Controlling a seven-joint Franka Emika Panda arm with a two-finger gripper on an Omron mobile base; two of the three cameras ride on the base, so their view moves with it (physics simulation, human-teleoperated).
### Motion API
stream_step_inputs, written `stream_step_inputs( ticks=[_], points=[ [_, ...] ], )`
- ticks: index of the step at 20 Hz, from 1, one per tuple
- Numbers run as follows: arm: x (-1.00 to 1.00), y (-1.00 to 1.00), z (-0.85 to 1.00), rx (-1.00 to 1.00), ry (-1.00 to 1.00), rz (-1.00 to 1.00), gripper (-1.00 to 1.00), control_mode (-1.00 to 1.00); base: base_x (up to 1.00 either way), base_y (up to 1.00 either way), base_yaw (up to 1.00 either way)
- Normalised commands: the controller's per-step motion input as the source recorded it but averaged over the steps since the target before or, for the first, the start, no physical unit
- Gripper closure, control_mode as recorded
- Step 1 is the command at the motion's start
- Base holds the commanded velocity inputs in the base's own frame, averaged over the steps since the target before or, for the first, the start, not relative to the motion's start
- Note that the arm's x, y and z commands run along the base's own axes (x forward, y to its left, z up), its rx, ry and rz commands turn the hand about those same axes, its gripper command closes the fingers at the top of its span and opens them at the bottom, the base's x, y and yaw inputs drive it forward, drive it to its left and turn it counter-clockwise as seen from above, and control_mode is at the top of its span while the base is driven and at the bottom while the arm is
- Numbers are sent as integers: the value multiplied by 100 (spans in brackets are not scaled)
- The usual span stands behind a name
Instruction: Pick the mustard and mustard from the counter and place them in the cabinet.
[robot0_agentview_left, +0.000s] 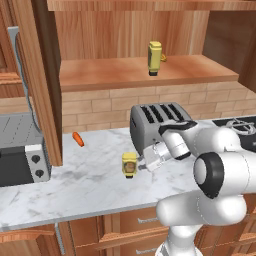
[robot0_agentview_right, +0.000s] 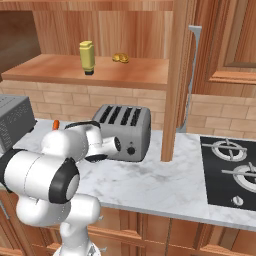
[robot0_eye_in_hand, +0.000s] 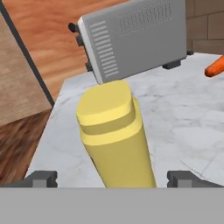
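One mustard bottle (robot0_agentview_left: 129, 165) stands cap-down on the marbled counter (robot0_agentview_left: 85, 185), just beside the gripper (robot0_agentview_left: 141, 164), which reaches in from its 3 o'clock side. A second mustard bottle (robot0_agentview_left: 154, 58) stands cap-down on the cabinet (robot0_agentview_left: 130, 72) shelf, at 12 o'clock of the first. The toaster (robot0_agentview_left: 155, 122) sits behind the arm. A carrot (robot0_agentview_left: 78, 139) lies at 10 o'clock of the counter bottle, near the microwave (robot0_agentview_left: 22, 155).

Glossy white arm (robot0_agentview_left: 220, 190) of rounded, bulbous segments, with dark black bands at the joints. A silver-grey wrist section leads to small dark fingertips (robot0_eye_in_hand: 43, 178).
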Motion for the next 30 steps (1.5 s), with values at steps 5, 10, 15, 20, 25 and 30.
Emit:
stream_step_inputs(
  ticks=[5, 10, 15, 20, 25, 30],
  points=[
    [8, 17, 0, 0, 0, 0, -100, -100, 0, 0, 0],
    [4, 23, -1, 0, 0, 0, -100, -100, 0, 0, 0],
    [1, 14, -5, 0, 0, 0, -100, -100, 0, 0, 0],
    [0, 11, -5, 0, 1, -1, 100, -100, 0, 0, 0],
    [-20, 26, 46, 2, -13, -18, 100, -100, 0, 0, 0],
    [-49, 13, 85, 6, -10, -30, 100, -100, 0, 0, 0]
  ],
)
